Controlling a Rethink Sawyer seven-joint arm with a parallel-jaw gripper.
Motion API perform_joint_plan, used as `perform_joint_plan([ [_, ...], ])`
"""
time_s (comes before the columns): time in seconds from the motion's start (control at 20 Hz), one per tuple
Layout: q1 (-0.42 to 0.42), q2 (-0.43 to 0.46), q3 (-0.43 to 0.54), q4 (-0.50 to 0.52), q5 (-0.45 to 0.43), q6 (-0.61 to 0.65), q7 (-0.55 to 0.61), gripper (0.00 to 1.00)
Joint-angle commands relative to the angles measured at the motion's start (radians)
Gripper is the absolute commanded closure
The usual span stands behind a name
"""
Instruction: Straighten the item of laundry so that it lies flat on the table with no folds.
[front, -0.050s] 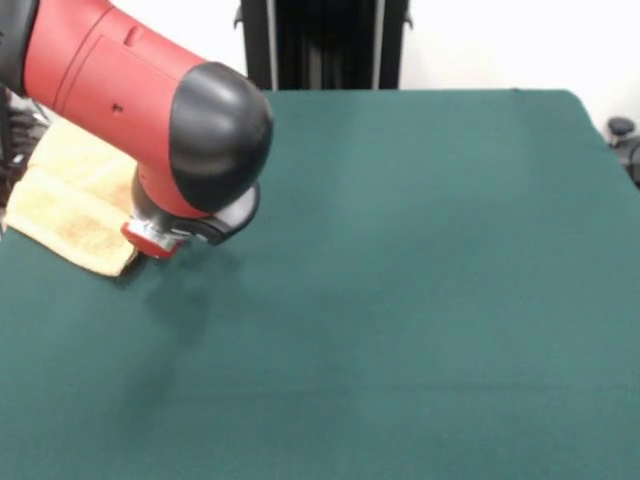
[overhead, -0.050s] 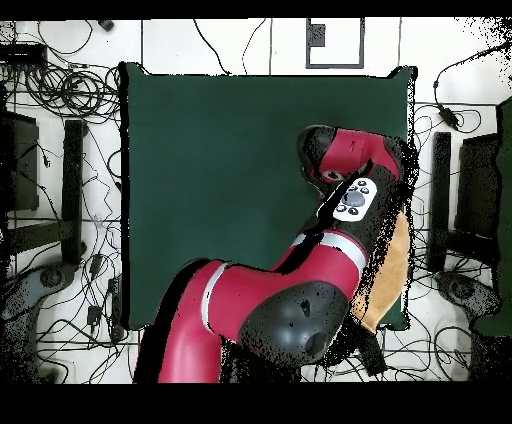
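The towel (front, -0.050s: 75, 195) lies bunched at the counter's (front, -0.050s: 420, 300) left edge, partly under the arm. The end effector (front, -0.050s: 160, 238) sits at its near corner; its grip is probably hidden. Drag outward, low and slow.

Lots of clutter around the edges here. Overhead, tangled black cables (overhead, -0.050s: 60, 90) sprawl over the white floor (overhead, -0.050s: 200, 45) at about 10 o'clock, with more cables (overhead, -0.050s: 445, 115) at 2 o'clock. A dark stand (overhead, -0.050s: 72, 185) sits at 9 o'clock. Front view shows a black column (front, -0.050s: 325, 45) at 12 o'clock against a white wall (front, -0.050s: 490, 40).
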Motion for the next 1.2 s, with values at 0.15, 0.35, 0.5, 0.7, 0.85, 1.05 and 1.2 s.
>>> perform_joint_plan([
  [0.15, -0.007, -0.011, 0.169, 0.192, -0.092, -0.142, -0.25, 1.0],
  [0.35, -0.02, 0.002, 0.171, 0.166, -0.135, -0.141, -0.256, 1.0],
  [0.5, -0.032, -0.016, 0.179, 0.199, -0.164, -0.182, -0.265, 1.0],
  [0.7, -0.045, -0.041, 0.188, 0.227, -0.205, -0.209, -0.295, 1.0],
  [0.85, -0.032, -0.044, 0.172, 0.221, -0.253, -0.209, -0.301, 1.0],
  [1.05, -0.053, -0.047, 0.171, 0.226, -0.388, -0.384, -0.376, 1.0],
  [1.2, -0.103, -0.057, 0.24, 0.231, -0.421, -0.447, -0.434, 1.0],
])
